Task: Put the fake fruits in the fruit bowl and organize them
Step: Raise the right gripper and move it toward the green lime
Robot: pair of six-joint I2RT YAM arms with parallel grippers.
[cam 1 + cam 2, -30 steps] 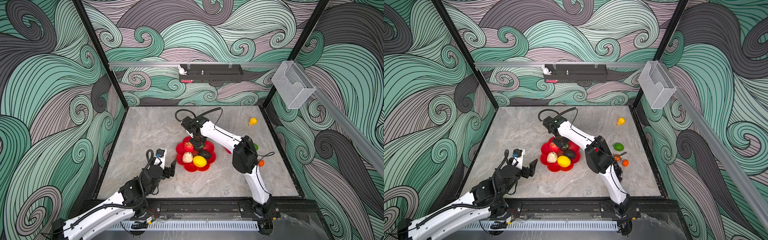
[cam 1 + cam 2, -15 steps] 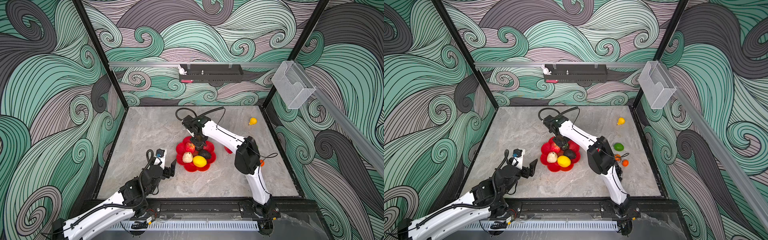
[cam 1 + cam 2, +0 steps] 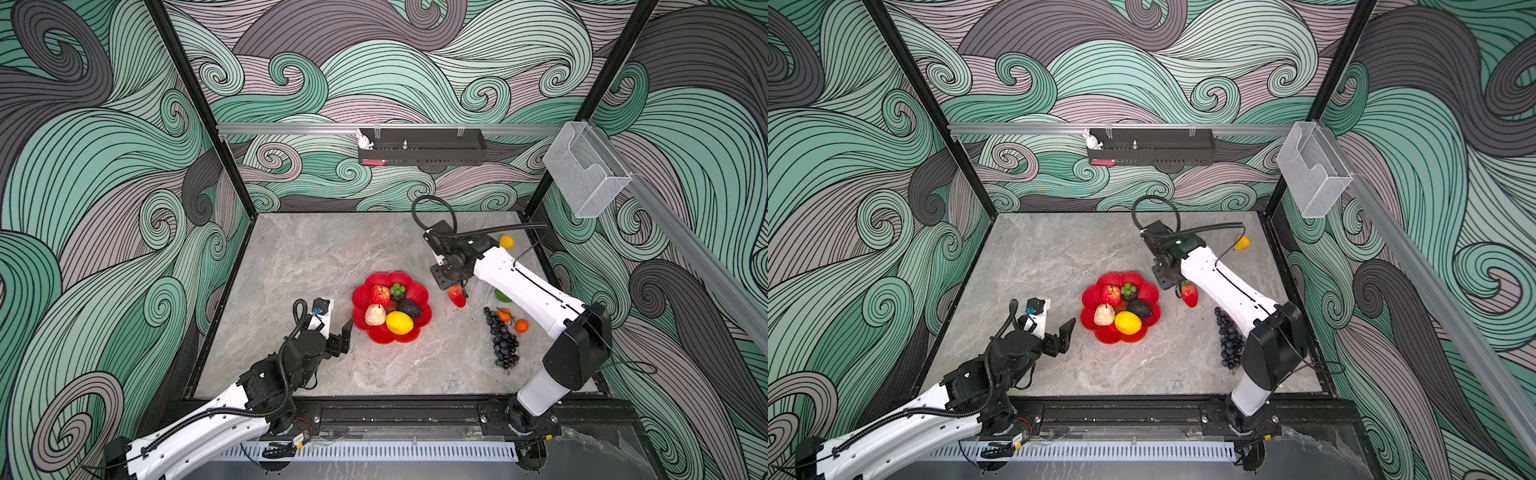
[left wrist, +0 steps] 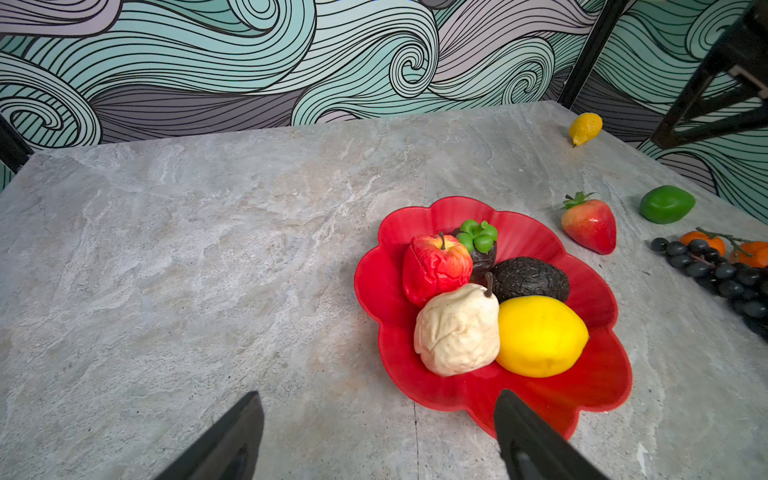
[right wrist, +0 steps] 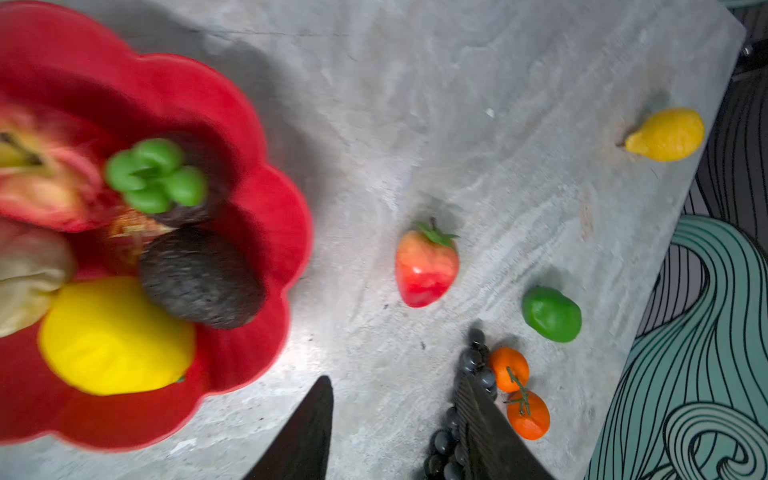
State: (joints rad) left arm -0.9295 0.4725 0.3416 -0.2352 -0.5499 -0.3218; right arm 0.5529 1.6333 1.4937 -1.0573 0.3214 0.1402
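Right gripper [image 5: 395, 382] has pulled off the fruit bowl [image 3: 360, 301] since a second ago. I see it hanging just right of the bowl, near the strawberry [image 3: 456, 297], fingers spread, nothing between them. Left gripper [image 4: 377, 395] sits wide apart and empty at the bowl's lower left in both top views. The right wrist view gives me the green fruit [image 5: 550, 313] whole; in both top views my right arm [image 3: 519, 286] hides part or all of it. Grape bunch [image 3: 500, 340] and tiny oranges [image 5: 509, 370] lie right of centre.
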